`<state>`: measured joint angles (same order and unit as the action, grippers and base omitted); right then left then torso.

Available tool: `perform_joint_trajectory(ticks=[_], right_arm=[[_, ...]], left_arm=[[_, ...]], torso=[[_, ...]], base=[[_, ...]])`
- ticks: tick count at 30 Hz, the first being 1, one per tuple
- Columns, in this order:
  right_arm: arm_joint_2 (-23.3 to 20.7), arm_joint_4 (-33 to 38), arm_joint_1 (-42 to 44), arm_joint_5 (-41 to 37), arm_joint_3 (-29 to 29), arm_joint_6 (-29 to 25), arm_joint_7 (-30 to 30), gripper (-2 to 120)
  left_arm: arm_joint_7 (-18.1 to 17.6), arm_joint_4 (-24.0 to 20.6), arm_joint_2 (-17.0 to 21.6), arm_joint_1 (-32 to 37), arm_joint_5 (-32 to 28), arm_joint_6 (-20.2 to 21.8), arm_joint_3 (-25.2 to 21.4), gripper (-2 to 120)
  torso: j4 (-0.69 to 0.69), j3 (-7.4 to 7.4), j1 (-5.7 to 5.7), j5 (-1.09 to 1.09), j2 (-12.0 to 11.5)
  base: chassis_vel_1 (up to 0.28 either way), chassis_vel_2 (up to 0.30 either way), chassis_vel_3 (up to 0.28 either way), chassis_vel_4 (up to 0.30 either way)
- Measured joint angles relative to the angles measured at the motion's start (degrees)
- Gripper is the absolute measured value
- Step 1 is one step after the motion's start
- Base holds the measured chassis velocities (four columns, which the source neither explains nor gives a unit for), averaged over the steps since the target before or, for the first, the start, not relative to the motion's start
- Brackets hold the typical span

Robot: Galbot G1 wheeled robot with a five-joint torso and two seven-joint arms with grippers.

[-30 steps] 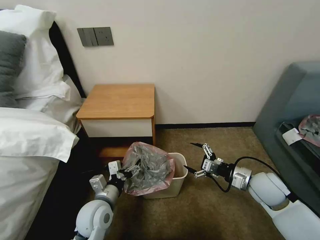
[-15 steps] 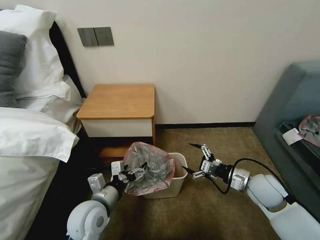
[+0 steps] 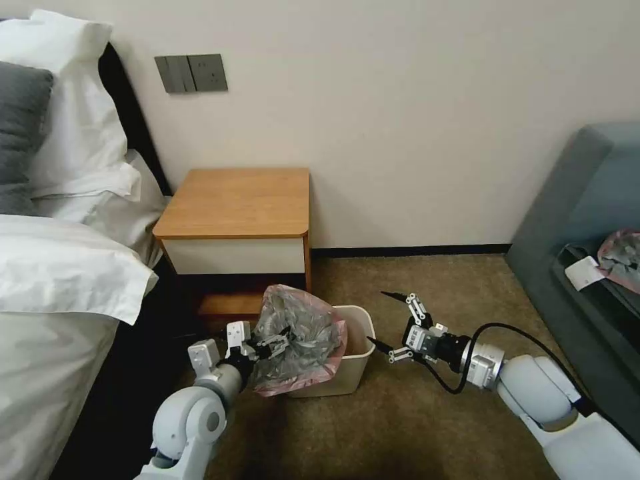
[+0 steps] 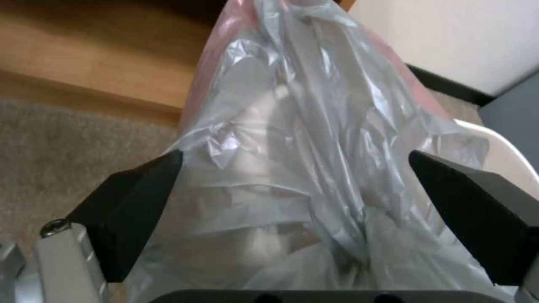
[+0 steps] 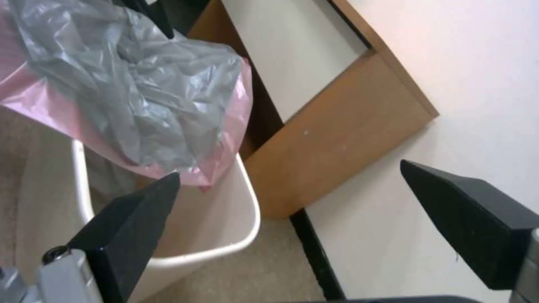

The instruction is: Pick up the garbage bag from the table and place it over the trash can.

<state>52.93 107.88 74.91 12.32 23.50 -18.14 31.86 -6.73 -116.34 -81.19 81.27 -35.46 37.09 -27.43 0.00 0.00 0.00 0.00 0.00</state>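
- Nearest, well above the carpet [image 3: 427,427], the left end effector [image 3: 280,342] reaches in from the bed [image 3: 53,320] side; in the left wrist view its fingers [image 4: 132,210] are spread wide, with the bag [image 4: 314,168] bunched between them — whether it has any hold on the plastic, I cannot tell.
- The bag [image 3: 297,337] — crinkled grey, pink along its edge — drapes over the left side of the bin [image 3: 357,347] and stands puffed up above the rim; the right part of the bin's mouth is uncovered.
- The right end effector [image 3: 385,319] hovers just to the right of the bin, released, its black fingers [image 5: 129,219] wide apart and touching nothing; the right wrist view shows the bag [image 5: 129,92] hanging past the bin's rim [image 5: 247,206].
- Behind the bin stands the nightstand [image 3: 237,200], against the wall.
- Off to the right, a sofa [image 3: 587,200] carries a smaller pink-edged bundle [image 3: 623,257].
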Motion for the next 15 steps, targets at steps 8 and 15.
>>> perform_joint_trajectory(ticks=[8,15], right_arm=[[0.21,-0.49,1.14,0.06,1.12,-0.61,0.07,100],[0.16,-0.95,0.94,0.11,1.61,-0.95,0.09,100]], left_arm=[[-1.66,-0.31,-0.07,-0.33,0.05,1.11,-0.52,100],[-2.76,-0.83,-0.49,0.76,0.74,1.11,-0.88,99]], torso=[[0.00,0.00,0.00,0.00,0.00],[0.00,0.00,0.00,0.00,0.00]], base=[[0.000,0.000,0.000,0.000],[0.000,0.000,0.000,0.000]])
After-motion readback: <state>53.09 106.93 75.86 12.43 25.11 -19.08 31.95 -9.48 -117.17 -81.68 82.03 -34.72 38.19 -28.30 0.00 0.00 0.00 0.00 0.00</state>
